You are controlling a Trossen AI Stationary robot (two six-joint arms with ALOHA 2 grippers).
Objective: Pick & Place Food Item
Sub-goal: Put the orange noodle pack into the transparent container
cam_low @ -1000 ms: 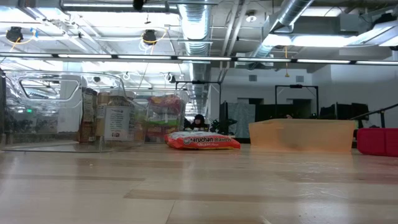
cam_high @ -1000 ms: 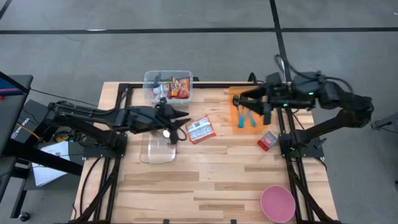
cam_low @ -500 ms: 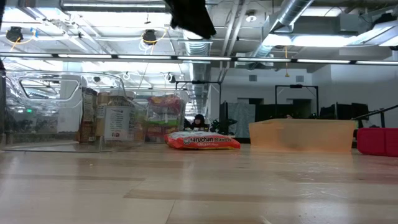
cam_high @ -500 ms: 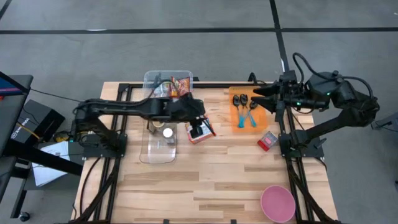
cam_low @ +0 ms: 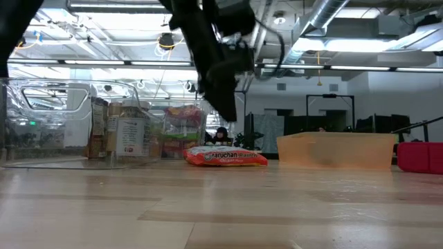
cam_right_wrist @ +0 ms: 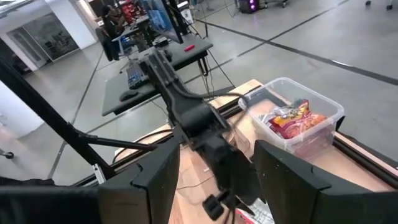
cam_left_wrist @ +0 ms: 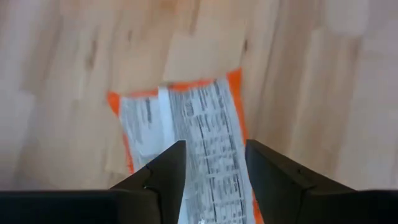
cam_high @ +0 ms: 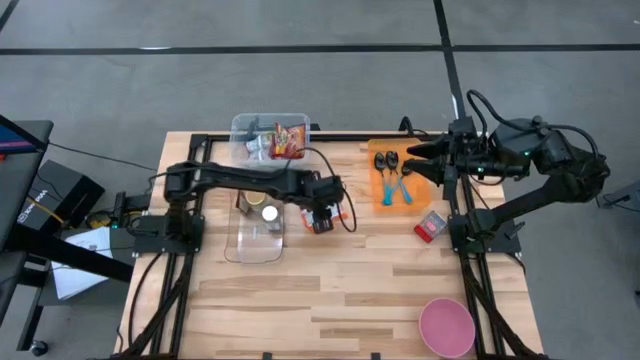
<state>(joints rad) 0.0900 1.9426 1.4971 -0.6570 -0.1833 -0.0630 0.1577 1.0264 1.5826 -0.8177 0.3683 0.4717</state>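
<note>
Left end effector (cam_high: 322, 216) now over ramen packet (cam_left_wrist: 186, 134)

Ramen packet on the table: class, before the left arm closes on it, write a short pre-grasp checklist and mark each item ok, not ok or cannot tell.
1. Left gripper is open: ok, a gap shows between its fingers.
2. Ramen packet lies under that gap: ok in the left wrist view.
3. Packet lies flat on the wooden table: ok in the low view.
4. Gripper low enough to pinch the packet: cannot tell.
5. Clear bin has room for the packet: cannot tell.
6. Right gripper is out of the way, above the orange tray: ok.
</note>
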